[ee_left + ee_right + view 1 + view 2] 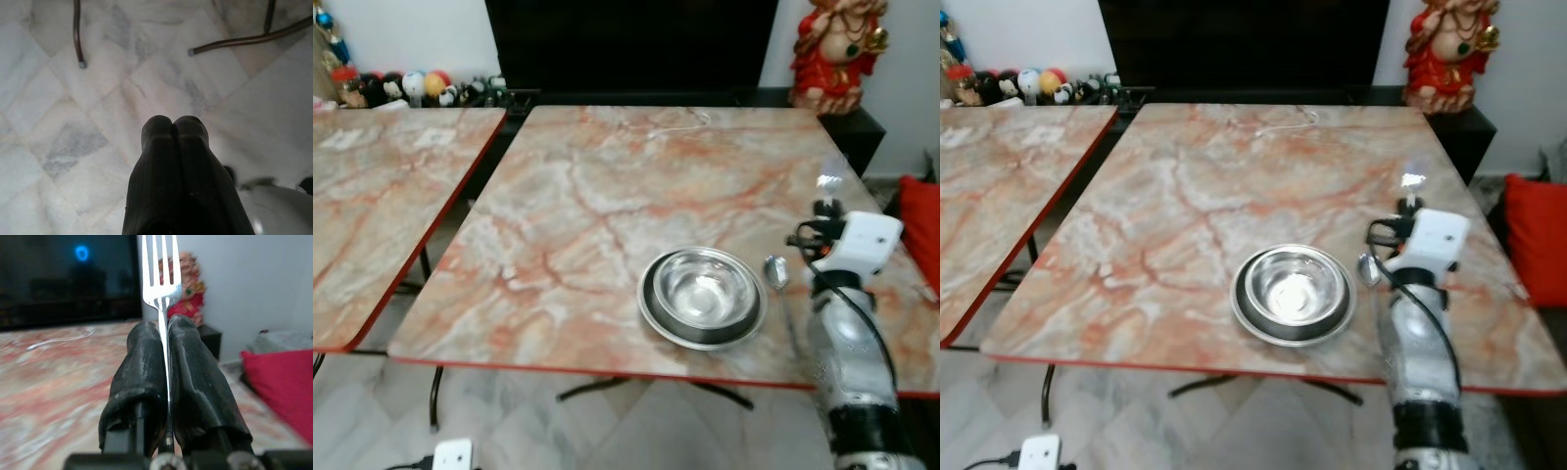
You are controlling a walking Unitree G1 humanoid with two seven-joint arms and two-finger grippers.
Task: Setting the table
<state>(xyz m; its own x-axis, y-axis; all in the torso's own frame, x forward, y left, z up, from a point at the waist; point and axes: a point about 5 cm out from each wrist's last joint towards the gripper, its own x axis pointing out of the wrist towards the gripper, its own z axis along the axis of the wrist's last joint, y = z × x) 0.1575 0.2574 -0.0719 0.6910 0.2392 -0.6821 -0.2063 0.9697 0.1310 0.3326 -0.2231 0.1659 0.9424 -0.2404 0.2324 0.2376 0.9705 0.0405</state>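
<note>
Left gripper (pixel 172 147): hanging idle at the robot's side above the pale marble floor (pixel 98 107); its two black fingers pressed flat together with nothing between them.

Right arm (pixel 847 362): reaching up over the near right edge of the marble table (pixel 607 196); its white wrist block sits just right of the bowl.

Right gripper (pixel 164 367): pinching the fork (pixel 160 279) by the handle between both pads; the fingers are tight on the thin steel.

Fork's lie: long axis runs straight out along the fingers; tines lead, pointing away from the robot toward the far side of the table; the handle end is buried in the grip; from the head views I can hardly make the fork out.

Bowl (pixel 703 294): steel, nested on a steel plate (pixel 651 313), set near the table's front edge, a little right of middle.

Spoon (pixel 776 272): lying just right of the plate, bowl end away from the robot; touching the rim or only close, I cannot tell.

Step in hand: I judge the fork is being carried in for placing; plate, bowl and spoon are already down.

Next move: it likely calls for lowering the fork flat beside the plate, handle toward the near edge, then easing the fingers apart; which side is meant is a guess.

Far end: a thin white cable (pixel 680 122) on the tabletop; beyond it a dark screen (pixel 626 44) and a red figurine (pixel 832 49).
</note>
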